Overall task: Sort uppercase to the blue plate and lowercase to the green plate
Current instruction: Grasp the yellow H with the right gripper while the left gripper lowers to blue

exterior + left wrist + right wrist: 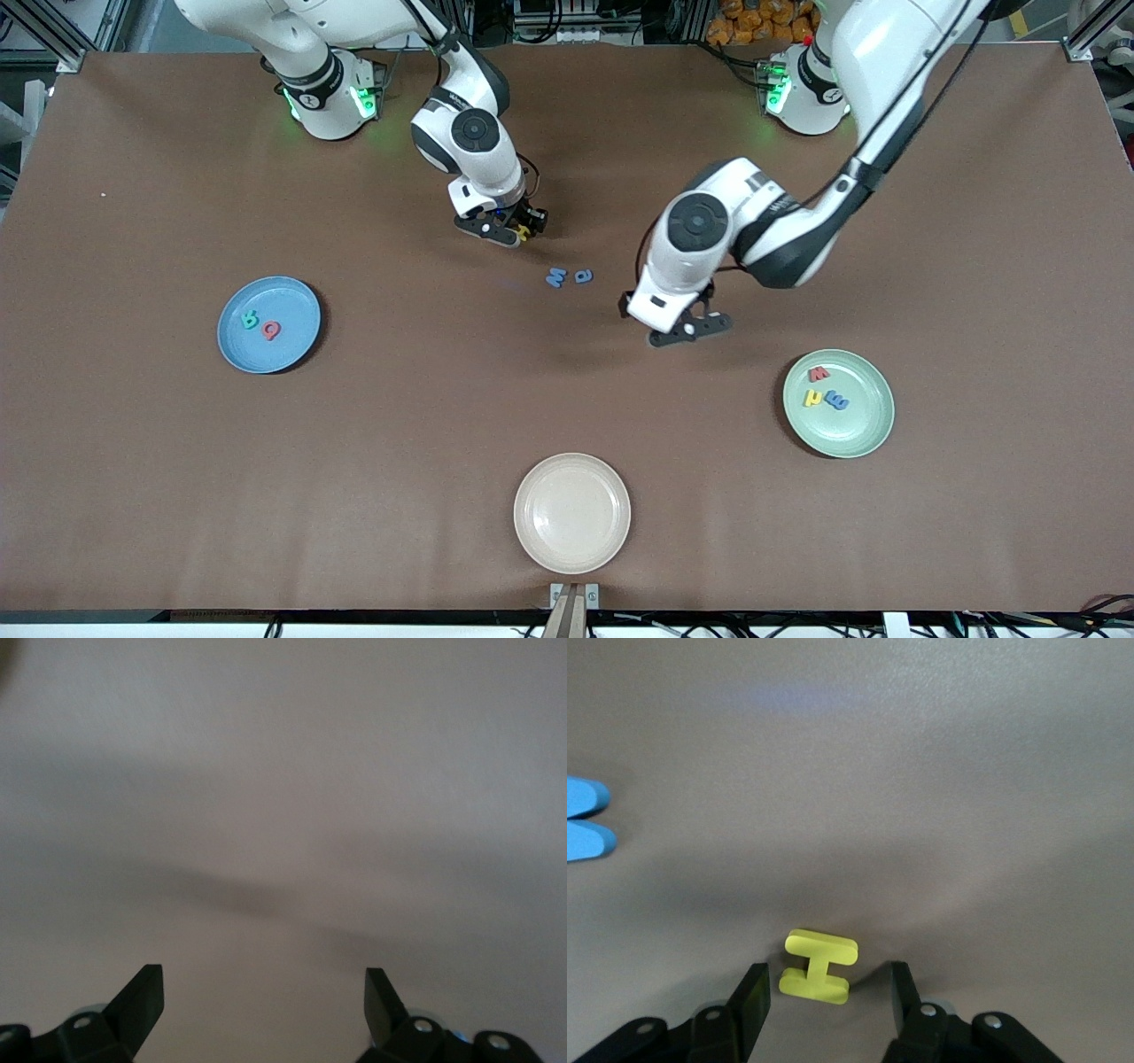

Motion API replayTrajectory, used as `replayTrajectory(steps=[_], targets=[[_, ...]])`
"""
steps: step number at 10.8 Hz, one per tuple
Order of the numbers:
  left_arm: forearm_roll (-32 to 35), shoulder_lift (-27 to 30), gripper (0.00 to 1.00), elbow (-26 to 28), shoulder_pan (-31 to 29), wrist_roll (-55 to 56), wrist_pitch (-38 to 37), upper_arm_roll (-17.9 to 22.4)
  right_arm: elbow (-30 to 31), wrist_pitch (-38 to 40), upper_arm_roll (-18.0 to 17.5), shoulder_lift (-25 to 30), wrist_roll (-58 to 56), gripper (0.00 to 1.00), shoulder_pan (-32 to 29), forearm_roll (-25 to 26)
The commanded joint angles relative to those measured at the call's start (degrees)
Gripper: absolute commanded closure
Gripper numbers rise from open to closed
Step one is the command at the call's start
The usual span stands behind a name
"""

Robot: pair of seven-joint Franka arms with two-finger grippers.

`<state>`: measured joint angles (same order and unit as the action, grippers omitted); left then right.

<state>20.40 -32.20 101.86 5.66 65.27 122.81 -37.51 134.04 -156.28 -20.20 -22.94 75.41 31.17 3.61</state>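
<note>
While the cream plate (572, 513) sits nearest, we see the green plate (838, 403) holding three letters and the blue plate (269, 324) two. Our left hand (690, 330) hovers spread apart over bare tabletop (177, 487). Blue W (555, 277) and a (583, 276) lie loose. Farthest, our right hand (824, 1001) straddles the yellow H (819, 966), fingers apart.

Bare tabletop (177, 496) btwn plates

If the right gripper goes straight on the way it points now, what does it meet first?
Most likely the yellow H, lying between the open fingers of the right gripper; directly under it is the brown table.
</note>
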Motion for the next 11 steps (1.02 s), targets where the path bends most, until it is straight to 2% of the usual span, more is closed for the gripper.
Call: replayTrajectory(steps=[1, 3, 5, 8, 11], targets=[[1.57, -0.84, 0.0, 1.23, 3.47, 8.09, 2.77, 0.42, -1.24, -0.34, -0.1, -1.14, 2.89, 0.49, 0.21, 2.54], [6.46, -3.47, 0.0, 1.93, 6.29, 14.76, 6.2, 0.6, -1.24, -0.34, -0.1, -1.49, 2.9, 0.61, 0.21, 2.71], [12.79, -6.99, 0.0, 1.85, 7.7, 22.76, 9.53, 0.6, -1.5, -0.34, -0.1, -1.58, 2.9, 0.67, 0.21, 3.77], [13.61, -8.84, 0.0, 1.76, 10.08, 25.17, 11.13, 0.86, -1.5, -0.34, -0.1, -1.58, 2.81, 0.73, 0.12, 3.77], [13.61, -9.9, 0.0, 1.5, 11.48, 26.05, 11.75, 1.38, -1.68, 0.1, -0.1, -1.23, 2.55, 0.73, -0.41, 4.55]])
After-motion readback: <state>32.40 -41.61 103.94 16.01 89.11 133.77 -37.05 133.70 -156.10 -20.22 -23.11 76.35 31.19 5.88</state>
